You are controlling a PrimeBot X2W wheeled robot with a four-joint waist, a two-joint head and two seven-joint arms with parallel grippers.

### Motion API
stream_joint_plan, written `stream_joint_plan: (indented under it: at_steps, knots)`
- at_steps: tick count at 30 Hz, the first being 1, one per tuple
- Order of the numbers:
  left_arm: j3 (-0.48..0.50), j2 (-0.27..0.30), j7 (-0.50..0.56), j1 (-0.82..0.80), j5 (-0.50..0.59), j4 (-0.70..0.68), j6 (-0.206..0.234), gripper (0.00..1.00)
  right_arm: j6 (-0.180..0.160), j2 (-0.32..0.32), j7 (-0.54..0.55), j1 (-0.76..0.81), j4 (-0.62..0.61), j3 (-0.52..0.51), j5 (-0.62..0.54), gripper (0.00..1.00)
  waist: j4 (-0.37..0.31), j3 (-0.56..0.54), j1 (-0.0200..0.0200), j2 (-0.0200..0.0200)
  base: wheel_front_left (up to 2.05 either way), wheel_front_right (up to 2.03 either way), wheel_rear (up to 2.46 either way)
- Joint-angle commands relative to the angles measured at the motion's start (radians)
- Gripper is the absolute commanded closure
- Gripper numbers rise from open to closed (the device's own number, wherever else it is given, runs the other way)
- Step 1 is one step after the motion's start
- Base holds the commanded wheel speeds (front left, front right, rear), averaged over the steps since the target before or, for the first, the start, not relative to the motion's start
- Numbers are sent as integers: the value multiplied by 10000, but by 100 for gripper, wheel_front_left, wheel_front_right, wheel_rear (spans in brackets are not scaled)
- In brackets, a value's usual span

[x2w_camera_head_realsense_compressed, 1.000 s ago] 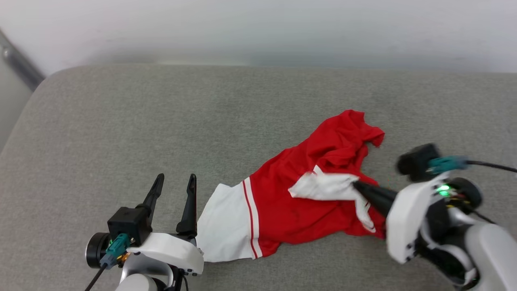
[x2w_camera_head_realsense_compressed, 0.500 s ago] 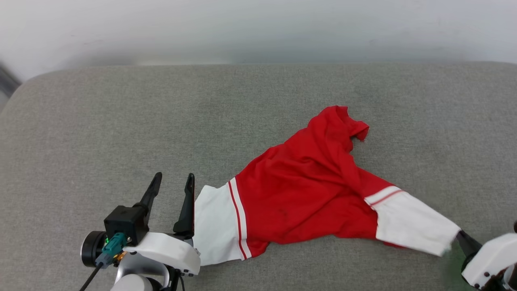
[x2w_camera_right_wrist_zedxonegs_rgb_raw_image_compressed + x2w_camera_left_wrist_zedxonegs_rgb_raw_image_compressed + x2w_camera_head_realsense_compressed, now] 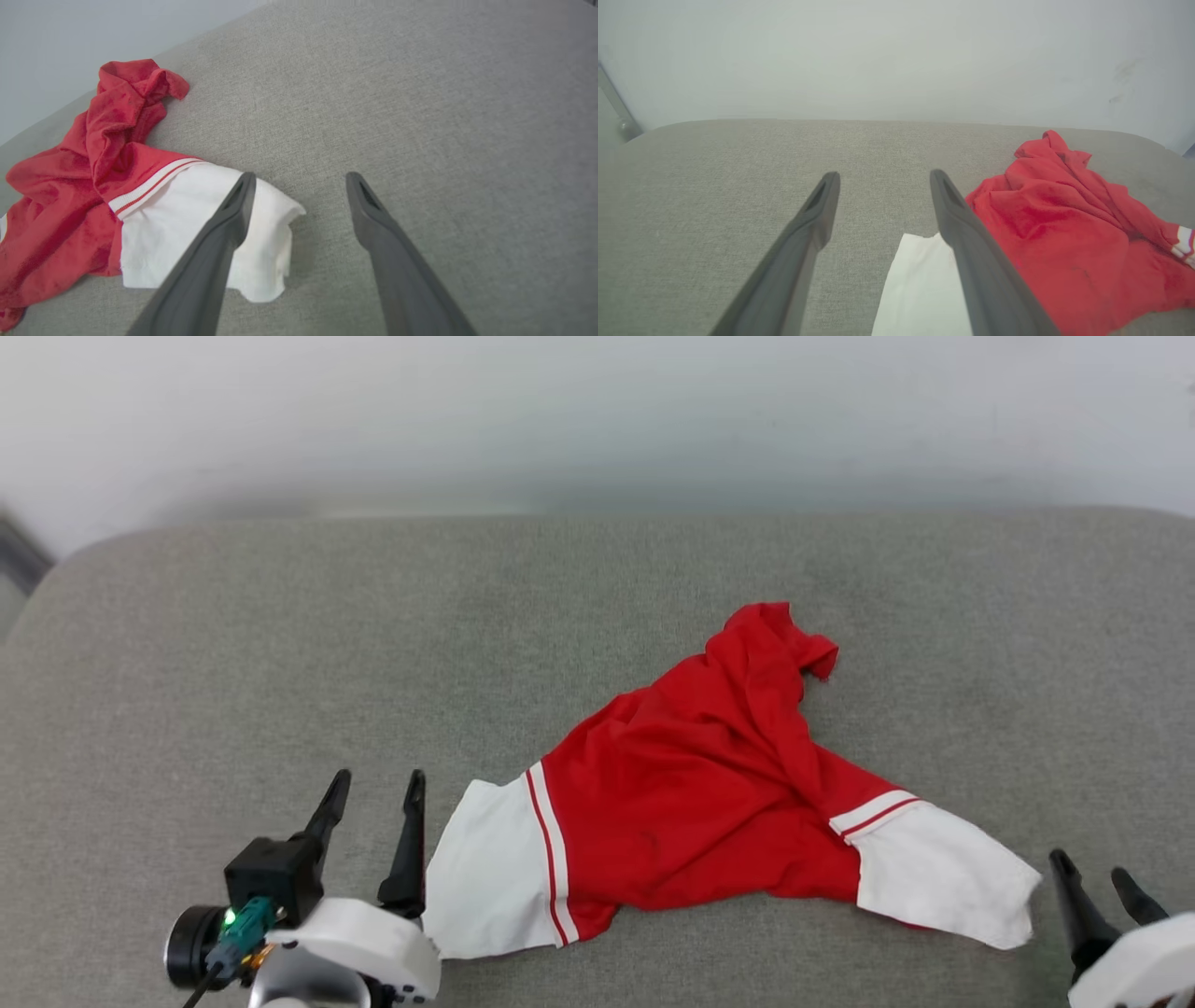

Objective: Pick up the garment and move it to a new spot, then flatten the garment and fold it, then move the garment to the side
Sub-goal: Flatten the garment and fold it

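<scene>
1. The garment (image 3: pixel 691 803) is seen lying on a grey upholstered surface (image 3: pixel 280 644), towards its near edge and between the two tools.
2. Its red body is bunched and creased, and a twisted red end is pointed towards the pale wall (image 3: pixel 597 411).
3. Two white sleeves are spread outwards: one (image 3: pixel 485 868) towards the left tool (image 3: pixel 378 777), the other (image 3: pixel 943 887) towards the right tool (image 3: pixel 1086 864). Red-and-white striped trim is seen where each sleeve meets the red cloth.
4. The left tool is held with its fingers parted and nothing gripped. In the left wrist view (image 3: pixel 884 175) the white sleeve edge is seen beside one finger; whether it is touched cannot be told.
5. The right tool is likewise spread apart and empty. In the right wrist view (image 3: pixel 301 176) the sleeve corner is partly covered by one finger, while bare grey fabric is seen between the fingers.
</scene>
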Motion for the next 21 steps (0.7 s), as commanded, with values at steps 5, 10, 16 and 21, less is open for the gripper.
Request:
stream_joint_plan:
  at_steps: [5, 10, 16, 21]
  knots:
    - [172, 276, 304, 506, -268, -10, 85, 0, 0, 220, -612, 933, -1369, 208, -691, 0, -181, -592, 0, 0, 0, 0, 0]
    - [139, 772, 1557, 774, -644, -411, 63, 0, -1, 336, -1069, 1183, -2453, 888, -1256, 0, -488, -728, 0, 0, 0, 0, 0]
    - [-193, 1668, 4327, 768, -1301, -851, -95, 0, -1, 372, -1162, 1128, -3244, 2063, -1619, 0, -1064, -560, 0, 0, 0, 0, 0]
    - [-344, 2233, 6073, 940, -1895, -835, -128, 0, -1, 229, -1292, 815, -3334, 2812, -1485, 0, -1652, -174, 0, 0, 0, 0, 0]
